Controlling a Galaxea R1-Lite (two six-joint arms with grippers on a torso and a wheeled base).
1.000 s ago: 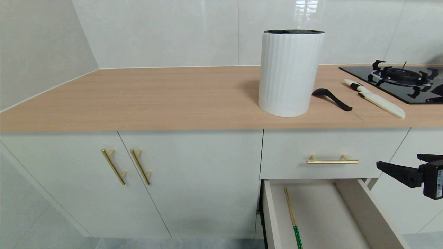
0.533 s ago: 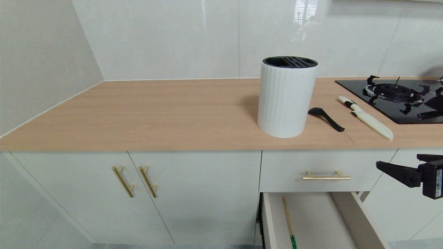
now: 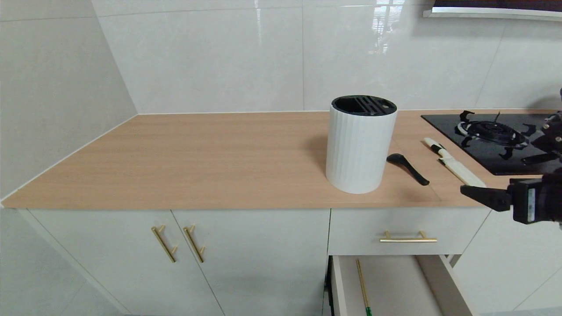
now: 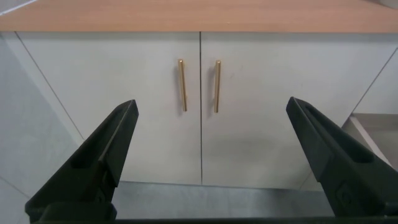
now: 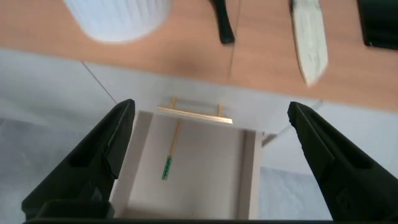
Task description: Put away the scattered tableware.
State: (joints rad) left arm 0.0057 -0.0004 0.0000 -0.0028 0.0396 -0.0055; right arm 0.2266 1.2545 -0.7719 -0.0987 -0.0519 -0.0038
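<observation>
Black right gripper (image 3: 483, 196), jaws spread and empty, hangs at the right edge of the head view, just in front of the countertop (image 3: 197, 162) edge; left gripper (image 4: 211, 102), jaws likewise spread, faces the cabinet doors (image 4: 200, 124); right of centre on the countertop lie the knife (image 3: 454, 167) and black spoon (image 3: 407, 168), the spoon between knife and white holder (image 3: 360, 145); chopsticks (image 3: 362, 287) lie in the open drawer (image 3: 441, 281) at lower right.

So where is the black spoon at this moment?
In the head view, the black spoon lies on the countertop at the right, between the white holder and the knife.
</observation>
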